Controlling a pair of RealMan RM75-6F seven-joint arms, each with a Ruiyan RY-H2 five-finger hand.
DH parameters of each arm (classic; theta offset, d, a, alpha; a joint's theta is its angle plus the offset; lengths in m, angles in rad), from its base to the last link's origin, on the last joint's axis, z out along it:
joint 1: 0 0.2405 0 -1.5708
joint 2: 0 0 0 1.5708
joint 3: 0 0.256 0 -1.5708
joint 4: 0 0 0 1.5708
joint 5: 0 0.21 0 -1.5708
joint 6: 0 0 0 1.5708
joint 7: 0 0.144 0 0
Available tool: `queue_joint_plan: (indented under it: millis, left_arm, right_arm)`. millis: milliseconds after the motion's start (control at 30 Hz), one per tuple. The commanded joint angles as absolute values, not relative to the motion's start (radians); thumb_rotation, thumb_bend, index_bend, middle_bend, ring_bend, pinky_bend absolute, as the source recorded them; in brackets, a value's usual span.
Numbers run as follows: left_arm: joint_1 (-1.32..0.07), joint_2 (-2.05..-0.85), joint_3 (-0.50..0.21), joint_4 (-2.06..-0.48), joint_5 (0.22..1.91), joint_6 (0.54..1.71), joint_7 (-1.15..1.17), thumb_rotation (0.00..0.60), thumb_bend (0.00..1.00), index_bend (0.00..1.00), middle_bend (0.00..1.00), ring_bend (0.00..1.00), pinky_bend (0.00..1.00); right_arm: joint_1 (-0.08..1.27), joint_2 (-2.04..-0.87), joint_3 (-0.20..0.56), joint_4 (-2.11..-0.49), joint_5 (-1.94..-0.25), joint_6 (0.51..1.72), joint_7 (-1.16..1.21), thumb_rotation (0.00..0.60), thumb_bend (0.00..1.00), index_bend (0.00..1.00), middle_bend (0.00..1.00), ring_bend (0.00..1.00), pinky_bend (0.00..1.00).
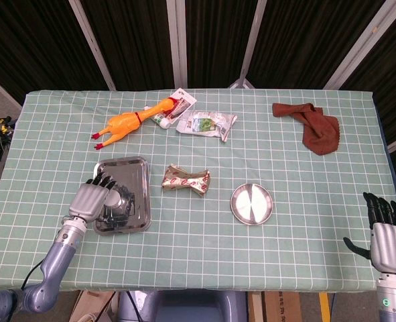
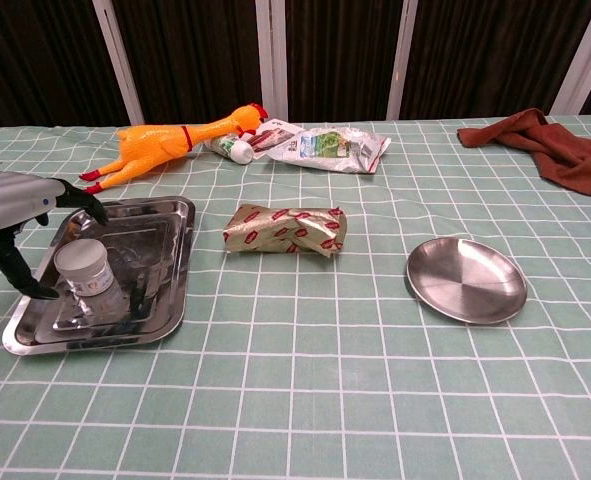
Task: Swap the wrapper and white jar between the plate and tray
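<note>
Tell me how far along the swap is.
Nothing is swapped yet. The white jar sits in the tray, the wrapper lies on the cloth, and the plate is bare. The left hand is open around the jar. Both moves remain.

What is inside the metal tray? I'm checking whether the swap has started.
The white jar stands in the tray, with the left hand over its left edge, fingers open around the jar. The tray floor beneath the jar is hidden.
</note>
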State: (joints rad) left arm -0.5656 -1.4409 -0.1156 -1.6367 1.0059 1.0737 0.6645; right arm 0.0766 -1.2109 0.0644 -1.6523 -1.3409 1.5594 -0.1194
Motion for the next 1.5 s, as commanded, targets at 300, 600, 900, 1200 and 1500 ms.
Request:
queue_joint_plan:
  millis: [300,600,900,1200,1500]
  left_arm:
    - [-0.59,-1.487,-0.097,-1.577,1.003,1.073,0.68,0.6,0.16,0.25,0.25,0.14,0.3]
    - [-0.609,-1.498,-0.083,-1.562,0.994,1.056,0.686,0.6,0.28,0.3,0.33,0.22,0.36]
    - [-0.616,-1.501,-0.074,-1.552,0.99,1.055,0.682,0.6,0.33,0.34,0.4,0.3,0.42]
    - [-0.625,-1.485,-0.07,-1.567,1.009,1.038,0.649,0.6,0.47,0.41,0.48,0.37,0.49]
    - [-0.614,-1.441,-0.089,-1.627,1.093,1.079,0.551,0.6,0.47,0.41,0.48,0.37,0.49]
  right_arm:
    - [0.068,-1.221,0.08,-1.647,-1.34,1.544,-0.117,0.6,0.15,0.05,0.12,0.09,0.0]
    - [0.06,-1.23,0.094,-1.648,-1.34,1.539,-0.108,0.6,0.15,0.05,0.12,0.11,0.0]
    - [0.052,-1.236,0.111,-1.652,-1.327,1.536,-0.098,0.6,0.15,0.07,0.12,0.12,0.0]
    - [0.048,-1.242,0.121,-1.652,-1.32,1.528,-0.093,0.6,0.15,0.07,0.12,0.12,0.0]
    - [0.043,-1.245,0.132,-1.654,-1.31,1.527,-0.091,0.6,0.15,0.08,0.12,0.13,0.0]
